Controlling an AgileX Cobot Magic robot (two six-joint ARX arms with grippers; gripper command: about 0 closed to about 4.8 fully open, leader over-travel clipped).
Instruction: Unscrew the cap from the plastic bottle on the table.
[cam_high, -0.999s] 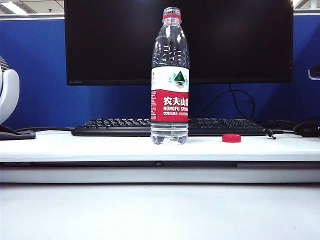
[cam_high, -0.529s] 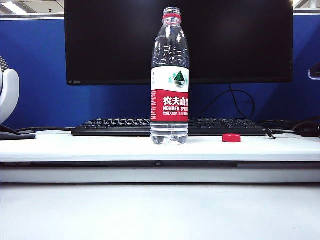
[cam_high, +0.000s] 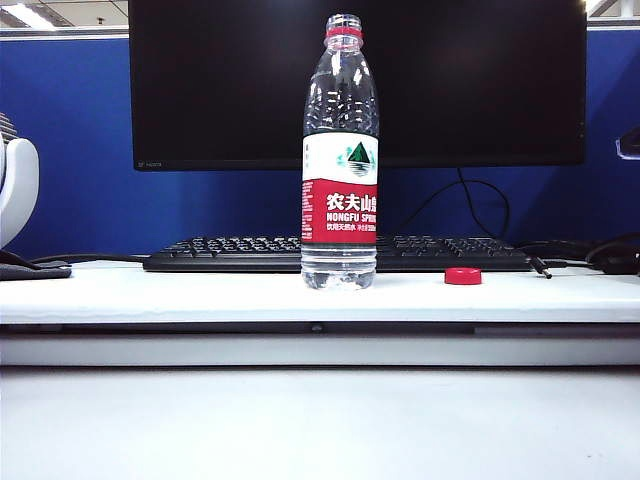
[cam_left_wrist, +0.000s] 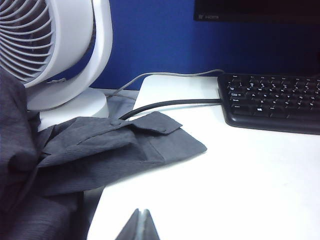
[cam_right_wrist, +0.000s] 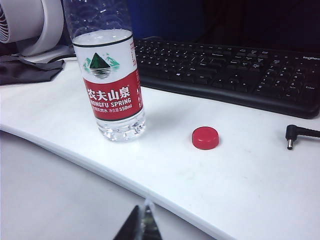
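The table (cam_high: 150, 290) is a wide white desk surface with a pale front edge. At its back a dark monitor (cam_high: 230, 90) stands before a blue partition (cam_high: 70, 140), and a black keyboard (cam_high: 440, 252) lies along the rear of the table. A white fan (cam_left_wrist: 65, 50) stands at the left end, with a grey cloth (cam_left_wrist: 115, 145) spread beside its base and two cables (cam_left_wrist: 170, 103) running from there toward the keyboard.

The bottle (cam_high: 340, 150) stands upright near the middle of the table, just in front of the keyboard. It is clear plastic with a white and red label; its mouth is open, with only the thin red neck ring left below the threads. The clear body shows nothing coloured inside, and whether any water is in it cannot be told.

The cap (cam_high: 463, 276) is off the bottle. It lies flat on the table to the bottle's right, apart from it and in front of the keyboard. A small black plug (cam_right_wrist: 296, 136) lies further right on the table.

The left gripper (cam_left_wrist: 140, 226) hangs over the left part of the table near the cloth, its fingers pressed together and holding nothing. The right gripper (cam_right_wrist: 142, 224) sits near the table's front edge, short of the bottle and cap, likewise clenched and empty.
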